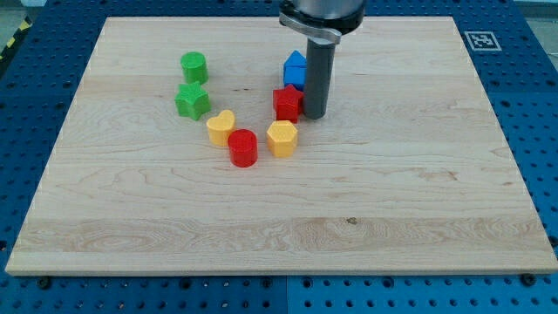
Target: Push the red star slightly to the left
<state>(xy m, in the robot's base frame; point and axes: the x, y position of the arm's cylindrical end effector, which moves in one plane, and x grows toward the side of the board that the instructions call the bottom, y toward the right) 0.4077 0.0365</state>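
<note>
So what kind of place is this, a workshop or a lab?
Probably a robotics lab bench: a wooden board lies on a blue perforated table, a printed marker tag sits on its corner, and my tip rests beside the red star.

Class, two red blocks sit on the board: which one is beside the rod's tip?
The red star, at my tip's left; the red cylinder sits lower-left, apart.
</note>
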